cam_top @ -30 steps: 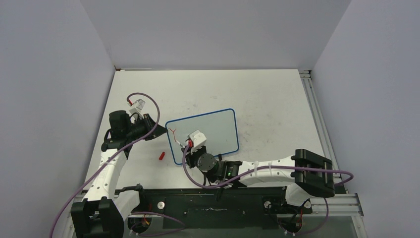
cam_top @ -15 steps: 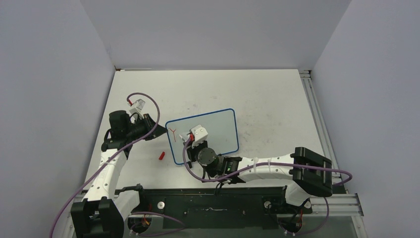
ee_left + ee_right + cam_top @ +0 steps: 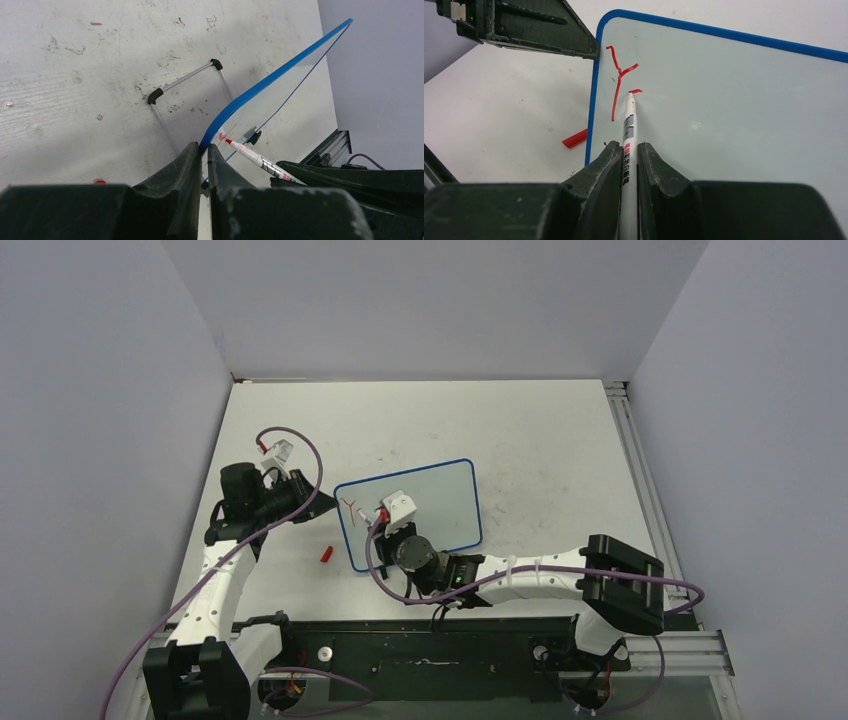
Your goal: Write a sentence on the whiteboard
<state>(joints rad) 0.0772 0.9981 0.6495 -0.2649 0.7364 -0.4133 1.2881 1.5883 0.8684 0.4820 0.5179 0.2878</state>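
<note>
The blue-framed whiteboard (image 3: 430, 502) stands tilted on the table. My left gripper (image 3: 205, 148) is shut on its blue left edge (image 3: 260, 86), also seen in the top view (image 3: 300, 492). My right gripper (image 3: 628, 150) is shut on a white marker (image 3: 629, 135) with a red tip touching the board (image 3: 744, 110). The sentence (image 3: 619, 75) is only a red "Y" and a short fresh stroke (image 3: 636, 91) near the board's upper left corner; it shows small in the top view (image 3: 351, 505). The marker shows in the left wrist view (image 3: 255, 157).
A red marker cap (image 3: 326, 554) lies on the table left of the board's lower left corner, also in the right wrist view (image 3: 575, 139). The board's wire stand with black feet (image 3: 186, 82) rests on the scuffed tabletop behind it. A metal rail (image 3: 640, 470) runs along the table's right edge.
My right gripper has moved slightly forward along the board with the marker. A short new red stroke sits right of the "Y". The left arm has not moved.
</note>
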